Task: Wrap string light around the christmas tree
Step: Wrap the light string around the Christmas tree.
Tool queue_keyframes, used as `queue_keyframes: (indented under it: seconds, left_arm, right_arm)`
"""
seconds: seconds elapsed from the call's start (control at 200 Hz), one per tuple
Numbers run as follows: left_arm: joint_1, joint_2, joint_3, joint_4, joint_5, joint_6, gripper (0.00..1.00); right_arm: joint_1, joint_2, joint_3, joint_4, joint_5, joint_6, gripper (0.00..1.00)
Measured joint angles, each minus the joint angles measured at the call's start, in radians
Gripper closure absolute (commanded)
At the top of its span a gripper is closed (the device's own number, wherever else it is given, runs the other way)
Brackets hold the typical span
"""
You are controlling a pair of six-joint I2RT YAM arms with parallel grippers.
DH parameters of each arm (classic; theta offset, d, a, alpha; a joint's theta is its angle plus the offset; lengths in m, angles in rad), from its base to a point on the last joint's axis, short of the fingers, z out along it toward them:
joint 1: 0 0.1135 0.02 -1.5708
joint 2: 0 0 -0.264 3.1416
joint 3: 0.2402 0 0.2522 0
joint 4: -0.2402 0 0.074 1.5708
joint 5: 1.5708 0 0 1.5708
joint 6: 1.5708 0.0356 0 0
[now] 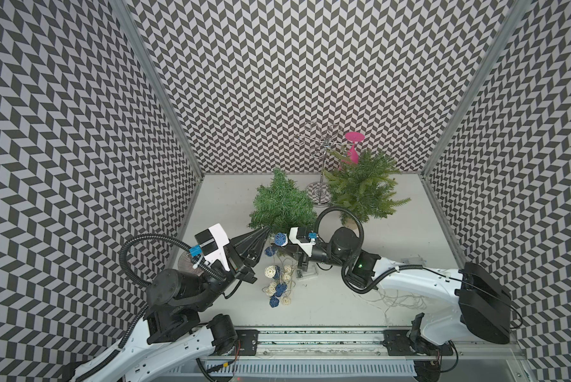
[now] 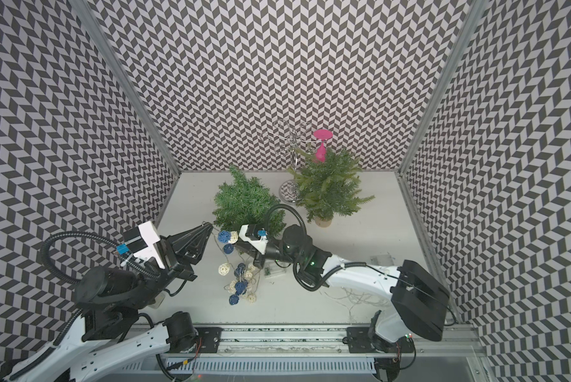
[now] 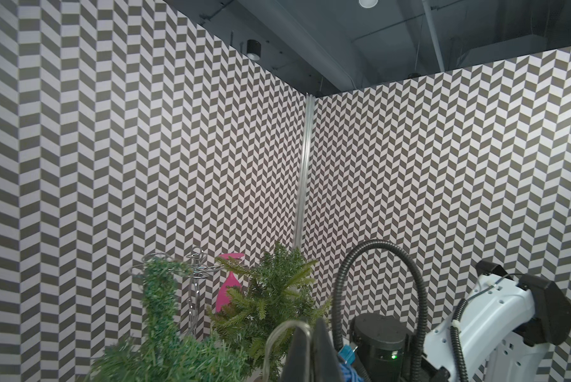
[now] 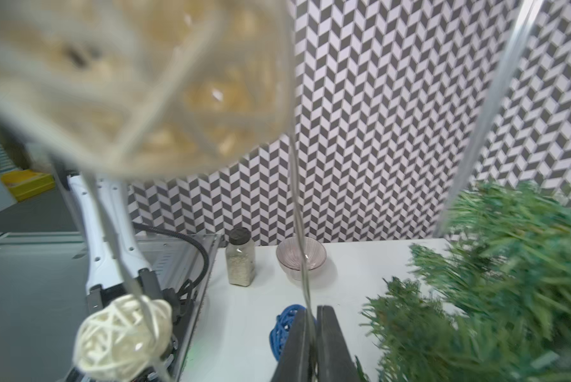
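One darker tree [image 1: 282, 205] at eleven o'clock, one lighter tree [image 1: 363, 187] at one o'clock, two together. One string light [image 1: 270, 272], one metal stand [image 1: 317, 191], one pink glass [image 1: 354, 136], one jar [image 4: 241, 261], one bowl [image 4: 313, 258].

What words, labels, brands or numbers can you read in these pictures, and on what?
No readable text anywhere.
Clear glass spice jar with black lid: no label visible.
White robot arm shells: no legible markings.
String light of white and blue wicker balls: no print.
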Motion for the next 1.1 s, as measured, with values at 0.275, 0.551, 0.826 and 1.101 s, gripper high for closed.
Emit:
queue_keyframes:
  seconds: [0.275, 0.551, 0.826, 1.101]
  left_arm:
    - [0.002, -0.077, -0.04, -0.002, -0.155, 0.008, 1.0]
    - [0.002, 0.0, -0.057, 0.053, -0.367, 0.084, 1.0]
    - [0.092, 0.214, 0.08, 0.122, -0.363, 0.182, 1.0]
    - [0.593, 0.42, 0.211, 0.112, 0.036, 0.045, 1.0]
  right_arm:
    - [-0.001, -0.156, -0.026, -0.069, 0.192, -0.029, 0.97]
    - [-0.002, -0.193, 0.043, -0.25, 0.333, -0.019, 0.97]
    - [-0.039, -0.167, 0.174, -0.341, 0.431, 0.016, 0.97]
    - [-0.09, -0.111, 0.275, -0.433, 0.41, 0.066, 0.97]
